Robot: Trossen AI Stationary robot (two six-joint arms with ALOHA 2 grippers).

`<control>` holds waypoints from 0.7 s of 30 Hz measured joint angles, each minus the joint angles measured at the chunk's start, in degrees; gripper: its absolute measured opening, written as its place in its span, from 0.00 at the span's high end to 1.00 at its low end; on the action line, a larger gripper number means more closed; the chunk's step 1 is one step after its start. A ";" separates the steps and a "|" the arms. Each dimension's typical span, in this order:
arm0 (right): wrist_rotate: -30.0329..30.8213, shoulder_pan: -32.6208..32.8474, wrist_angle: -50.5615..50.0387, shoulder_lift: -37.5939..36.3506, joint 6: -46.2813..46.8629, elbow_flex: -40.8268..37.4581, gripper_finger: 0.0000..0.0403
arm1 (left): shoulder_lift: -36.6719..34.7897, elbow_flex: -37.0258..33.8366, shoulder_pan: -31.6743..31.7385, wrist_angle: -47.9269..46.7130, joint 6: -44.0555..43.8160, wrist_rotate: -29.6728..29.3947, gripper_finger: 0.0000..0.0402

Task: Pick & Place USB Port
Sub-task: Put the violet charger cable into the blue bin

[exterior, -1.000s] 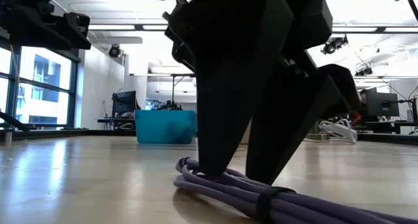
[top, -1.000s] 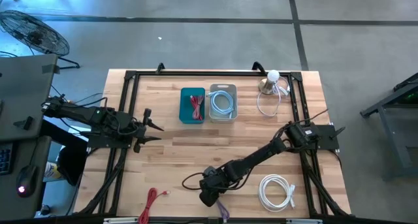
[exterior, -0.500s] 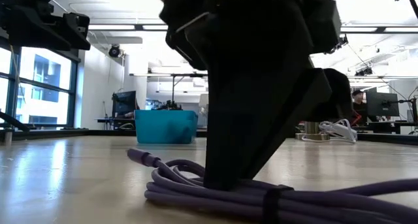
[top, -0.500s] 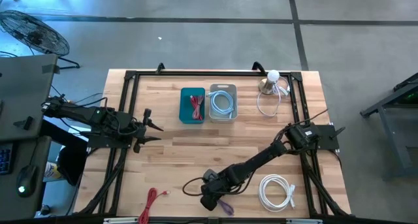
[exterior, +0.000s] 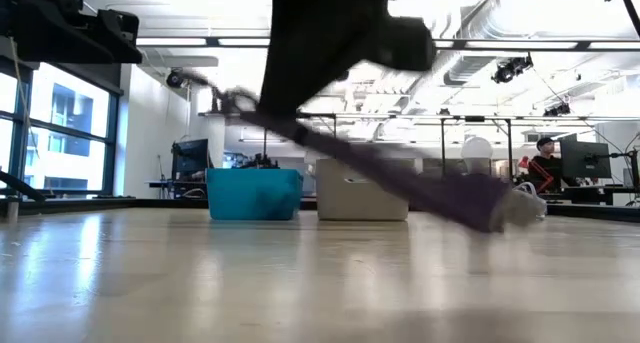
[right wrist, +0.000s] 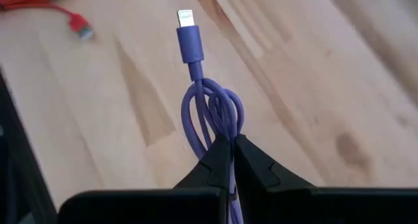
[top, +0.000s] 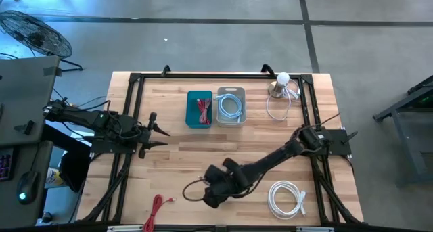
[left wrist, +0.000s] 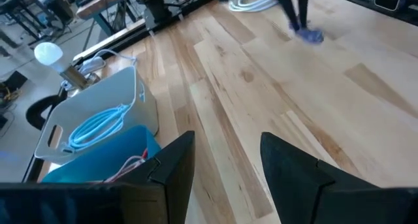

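The USB cable is a purple coiled bundle [right wrist: 215, 113] with a flat plug [right wrist: 187, 34] at one end. My right gripper [top: 212, 193] is over the near middle of the table and is shut on the bundle. In the low view the purple cable [exterior: 400, 178] hangs blurred and slanting, well above the wood. My left gripper [top: 154, 131] waits open at the table's left side, far from the cable. Its two fingers [left wrist: 176, 168] stand apart with nothing between them. My right gripper pinches several strands of the purple bundle [right wrist: 222, 134] between its two fingertips, just behind the looped end. The loops and the plug stick out past the fingertips. The bundle is lifted clear of the table and hangs slanting below the gripper.
A teal bin [top: 199, 109] holding a red cable and a pale bin [top: 230, 107] holding a blue cable stand at the far middle. A bulb lamp [top: 281, 83] with a white cord is at the far right. A white coil [top: 287, 198] and a red cable [top: 159, 208] lie near the front edge.
My right gripper stood open astride the purple bundle on the table, then shut on it. It has since risen and gone a little toward the far edge. The bundle has been lifted clear of the table and now swings below the fingers.
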 joint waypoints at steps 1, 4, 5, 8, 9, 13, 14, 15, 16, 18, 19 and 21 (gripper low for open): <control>1.37 0.17 -1.45 -0.24 -0.96 0.85 1.00 | 0.00 0.00 0.00 0.00 -0.02 -0.51 0.58; 5.69 0.48 -4.68 -1.62 -4.53 2.79 1.00 | 0.52 0.02 0.00 0.67 0.02 -2.25 0.58; 7.32 0.43 -5.48 -2.28 -5.90 3.34 1.00 | 0.80 0.02 0.00 1.27 0.02 -2.52 0.58; 10.26 -0.07 -7.05 -3.93 -9.66 4.14 1.00 | 2.57 0.02 0.00 6.68 0.07 -2.56 0.58; 11.17 -0.39 -7.35 -4.25 -10.90 4.17 1.00 | 3.17 0.02 0.00 8.92 0.33 -2.43 0.58; 14.49 -1.45 -7.35 -6.12 -17.07 4.03 1.00 | 6.57 0.03 -0.02 19.16 0.67 -0.56 0.58; 15.34 -1.67 -7.31 -6.53 -18.72 4.05 1.00 | 7.50 0.03 -0.02 21.53 1.02 0.10 0.58; 16.13 -1.93 -7.32 -6.81 -20.38 4.06 1.00 | 8.45 0.04 -0.01 23.64 1.29 0.81 0.58; 16.77 -2.25 -7.24 -6.95 -21.84 4.06 1.00 | 9.47 0.04 0.00 25.50 1.31 1.10 0.58; 17.77 -2.64 -7.39 -7.38 -24.69 4.03 1.00 | 11.30 0.04 0.00 28.54 1.29 1.39 0.58; 18.37 -2.89 -7.31 -7.66 -26.16 4.03 1.00 | 12.14 0.04 0.00 29.78 1.31 1.50 0.58; 19.85 -3.30 -6.90 -8.54 -28.81 4.03 1.00 | 14.03 0.04 0.02 32.27 1.34 1.50 0.58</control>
